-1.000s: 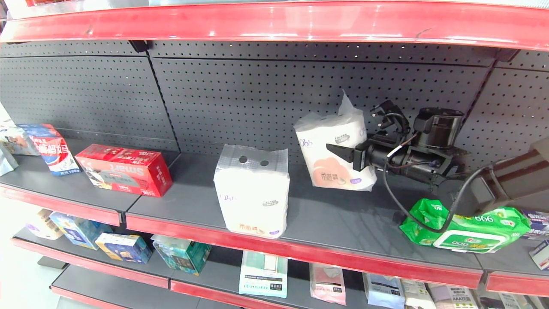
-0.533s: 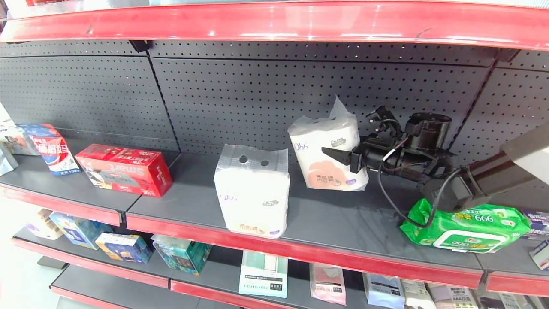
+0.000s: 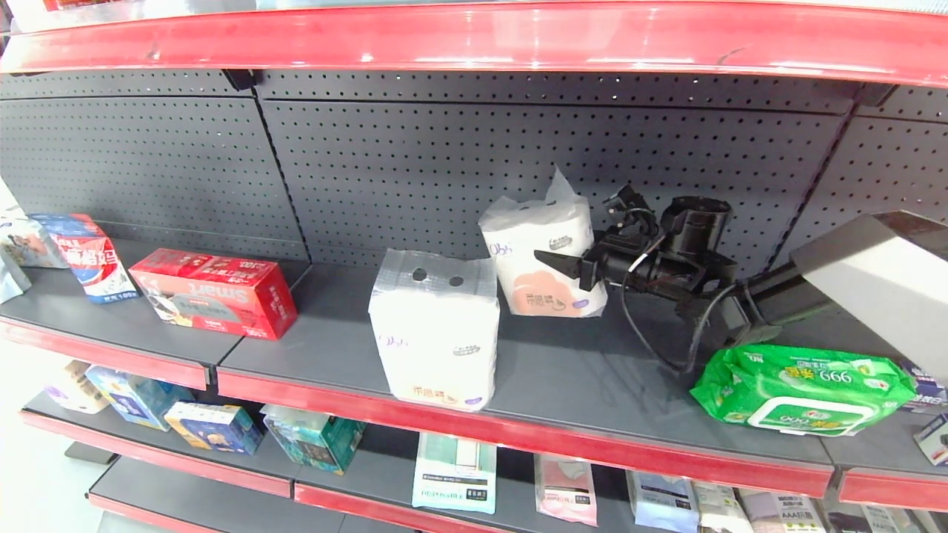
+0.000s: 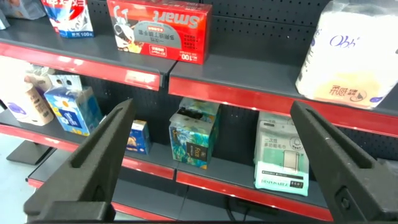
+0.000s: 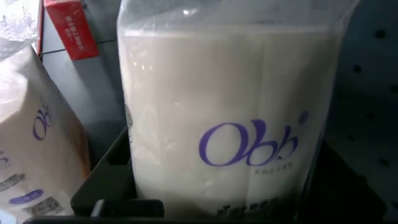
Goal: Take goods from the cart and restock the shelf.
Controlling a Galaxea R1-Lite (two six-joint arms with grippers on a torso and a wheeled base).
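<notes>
My right gripper (image 3: 555, 270) is shut on a white pack of toilet rolls (image 3: 539, 255), holding it upright at the back of the grey shelf (image 3: 578, 370), near the pegboard. The same held pack (image 5: 227, 118) sits between the black fingers (image 5: 102, 186) in the right wrist view. A second, matching pack (image 3: 435, 337) stands near the shelf's front edge, just left of the held one, and appears as the other pack (image 5: 34, 155) beside it. My left gripper (image 4: 205, 162) is open and empty, low in front of the lower shelves.
A green wet-wipes pack (image 3: 803, 389) lies in front of and below my right forearm. A red box (image 3: 215, 292) and a blue-and-white pack (image 3: 92, 255) stand to the left. Lower shelves carry several goods, among them a teal box (image 4: 194, 134). A red shelf lip (image 3: 474, 37) runs overhead.
My right arm has carried the held pack leftward and deeper toward the pegboard, closer to the standing pack. The other goods have not moved.
</notes>
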